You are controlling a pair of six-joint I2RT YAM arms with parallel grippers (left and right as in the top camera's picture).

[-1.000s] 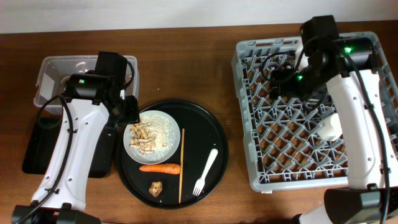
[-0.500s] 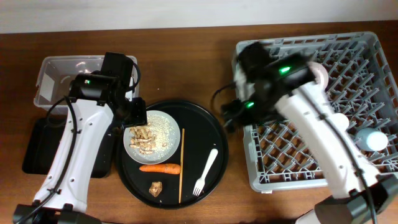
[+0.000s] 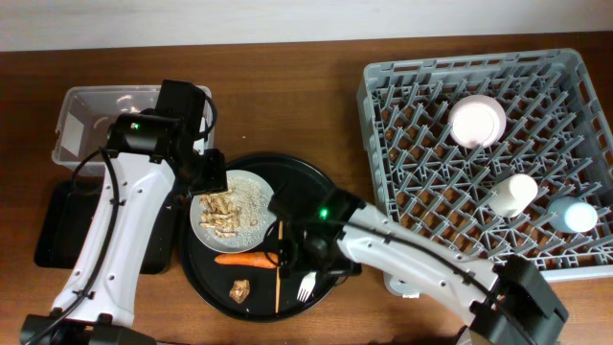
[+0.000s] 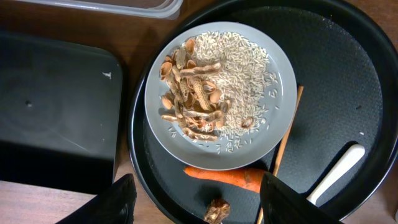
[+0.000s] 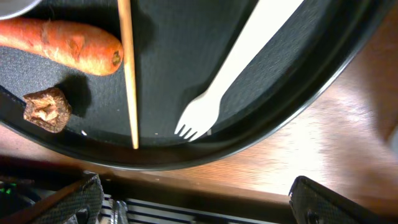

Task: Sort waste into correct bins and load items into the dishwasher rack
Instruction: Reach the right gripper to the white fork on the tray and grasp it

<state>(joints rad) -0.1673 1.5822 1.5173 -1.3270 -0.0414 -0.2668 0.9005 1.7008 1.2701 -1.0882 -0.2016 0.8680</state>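
Both spread open: left gripper [image 4: 198, 186] above the plate [image 4: 281, 93], right gripper [image 5: 199, 191] above the fork [image 5: 249, 56], near the table's front edge.

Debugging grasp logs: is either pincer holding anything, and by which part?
Nothing is held. The left pincer is open above the plate; the right pincer is open above the white fork and chopstick, with nothing in it.

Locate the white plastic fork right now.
Right wrist view: the white fork lies on the round black tray, just right of the chopstick, tines near the rim. Overhead, the right arm hides its handle.
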